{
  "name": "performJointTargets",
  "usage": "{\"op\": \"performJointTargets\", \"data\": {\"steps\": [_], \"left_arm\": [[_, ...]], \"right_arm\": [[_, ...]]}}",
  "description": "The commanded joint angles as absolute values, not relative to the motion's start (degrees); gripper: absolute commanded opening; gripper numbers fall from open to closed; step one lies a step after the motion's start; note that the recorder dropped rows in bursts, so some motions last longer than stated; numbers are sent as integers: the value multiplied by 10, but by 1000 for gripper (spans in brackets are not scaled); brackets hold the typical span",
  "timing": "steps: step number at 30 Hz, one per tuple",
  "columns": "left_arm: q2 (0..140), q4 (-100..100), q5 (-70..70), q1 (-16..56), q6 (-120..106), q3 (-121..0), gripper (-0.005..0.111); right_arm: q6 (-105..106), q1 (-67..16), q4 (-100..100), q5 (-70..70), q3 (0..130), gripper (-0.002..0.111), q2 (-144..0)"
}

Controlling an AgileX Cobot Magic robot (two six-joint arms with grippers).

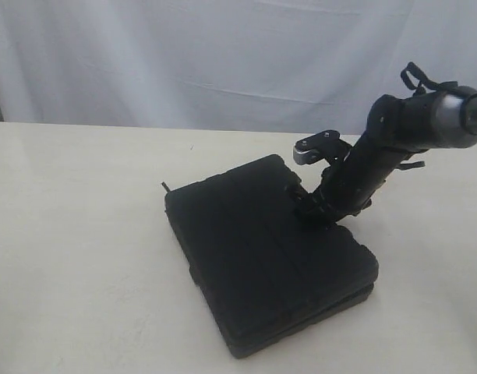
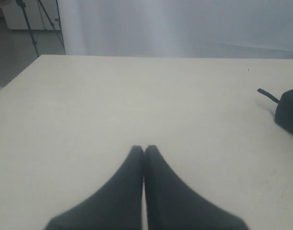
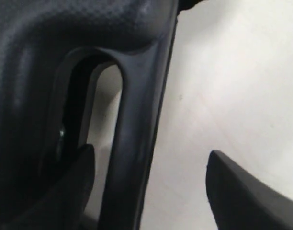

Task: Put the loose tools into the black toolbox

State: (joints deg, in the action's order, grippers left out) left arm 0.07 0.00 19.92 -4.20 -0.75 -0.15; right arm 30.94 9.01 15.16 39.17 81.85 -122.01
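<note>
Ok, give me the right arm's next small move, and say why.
Probably lift the right gripper straight off the handle: its jaws stand open astride it, gripping nothing, the black toolbox looks shut on the table, and no tool shows outside it.

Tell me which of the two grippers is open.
The right gripper: its fingers stand apart on either side of the handle of the black toolbox. The left gripper is shut, fingertips together, over the table.
</note>
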Motion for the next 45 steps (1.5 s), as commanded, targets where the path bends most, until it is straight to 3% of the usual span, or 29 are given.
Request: {"op": "performJointTargets", "data": {"steps": [1, 36, 42, 44, 45], "left_arm": [[0, 0, 196, -39, -4, 0, 0], [0, 0, 196, -39, -4, 0, 0], [0, 0, 196, -39, -4, 0, 0], [0, 0, 196, -39, -4, 0, 0], [0, 0, 196, -39, -4, 0, 0]], "right_arm": [[313, 90, 149, 408, 822, 64, -1210], [313, 75, 149, 415, 854, 64, -1181], [306, 63, 149, 457, 918, 64, -1180], [303, 52, 149, 479, 950, 54, -1176], [303, 44, 149, 493, 961, 41, -1170]]}}
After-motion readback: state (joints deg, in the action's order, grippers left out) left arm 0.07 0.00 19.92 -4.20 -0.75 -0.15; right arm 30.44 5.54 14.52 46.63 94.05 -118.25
